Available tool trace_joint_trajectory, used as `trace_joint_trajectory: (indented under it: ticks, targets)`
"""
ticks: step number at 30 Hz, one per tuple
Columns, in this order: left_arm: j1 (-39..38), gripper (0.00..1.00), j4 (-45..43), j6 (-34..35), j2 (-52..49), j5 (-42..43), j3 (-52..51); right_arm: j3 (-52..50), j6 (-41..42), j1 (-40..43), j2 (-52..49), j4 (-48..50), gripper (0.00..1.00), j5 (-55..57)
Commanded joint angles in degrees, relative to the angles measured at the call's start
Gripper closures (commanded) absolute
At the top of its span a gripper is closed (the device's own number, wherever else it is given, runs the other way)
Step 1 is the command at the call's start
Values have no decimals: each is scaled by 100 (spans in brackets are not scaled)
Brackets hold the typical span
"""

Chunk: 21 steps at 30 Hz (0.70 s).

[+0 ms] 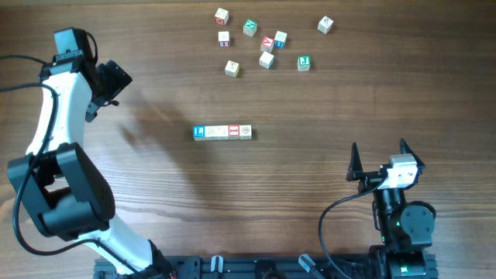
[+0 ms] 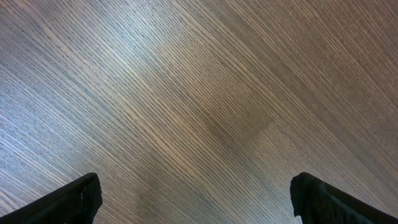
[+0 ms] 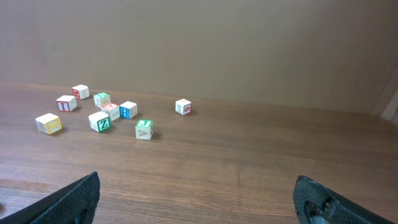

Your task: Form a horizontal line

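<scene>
Midway across the table, seen from overhead, the horizontal line lies as five cubes edge to edge: blue, pale, pale, red, pale. Their letters are too small to read. The loose cubes are scattered well apart from it, nearer the far edge.

At the left wrist, the left gripper is spread wide over wood grain.

At the right wrist, the right gripper is likewise spread wide, with the loose cubes ahead and their letters blurred.

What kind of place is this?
Probably a robot test bench: left arm and right arm at a wood-grain table, scattered letter cubes, a five-cube row, bare wall behind.
</scene>
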State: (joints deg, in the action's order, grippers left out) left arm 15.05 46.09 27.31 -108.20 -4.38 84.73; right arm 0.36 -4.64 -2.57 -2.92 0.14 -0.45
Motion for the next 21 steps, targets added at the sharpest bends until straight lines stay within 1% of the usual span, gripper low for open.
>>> trace_joint_trajectory:
  ticks: [1,4,6,21]
  targets:
    - [-4,0,-15,13,63,7,46,-7,-79,28,153,4,0,-109]
    - [-2,0,-15,13,63,7,46,-7,-79,28,278,20,0,-111]
    - [-2,0,-15,13,63,7,46,-7,-254,28,275,2,0,-96]
    - [-2,0,-15,13,63,7,46,-7,-251,28,271,4,0,-96]
